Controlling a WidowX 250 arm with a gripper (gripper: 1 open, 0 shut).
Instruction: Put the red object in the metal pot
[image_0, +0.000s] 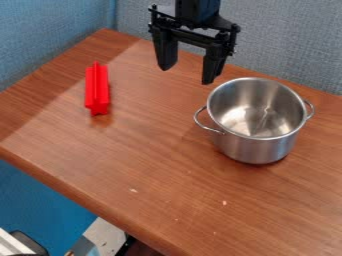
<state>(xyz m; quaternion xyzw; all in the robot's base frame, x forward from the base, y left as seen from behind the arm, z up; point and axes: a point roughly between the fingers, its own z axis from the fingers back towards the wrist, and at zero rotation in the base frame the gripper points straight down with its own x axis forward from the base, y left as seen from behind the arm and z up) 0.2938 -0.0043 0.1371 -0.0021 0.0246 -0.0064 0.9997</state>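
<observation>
Gripper (187, 63) hanging over far part of table, pointing down, black fingers (163, 48) spread wide, nothing between them, touching nothing. Sitting between the two task items as seen from camera, a bit farther back than both. Right finger ending just above and left of metal pot (257, 120) rim, apart from it. Black arm body running up out of top edge of frame.

Metal pot sitting upright to lower right of gripper, shiny steel, round with straight sides, no lid, inside looking bare, reflecting light. One small handle showing on left side, another on right near table's right edge.

Red object (98, 88) lying flat on tabletop to left of gripper, well apart from pot, long axis running roughly away from camera, casting faint red reflection on wood. Not touching gripper or pot.

Wooden table (147, 170) glossy brown, front edge running diagonally across lower frame. Blue wall (47, 35) showing behind table at left and top. Some blurred pale stuff below table edge at bottom, cannot tell what
</observation>
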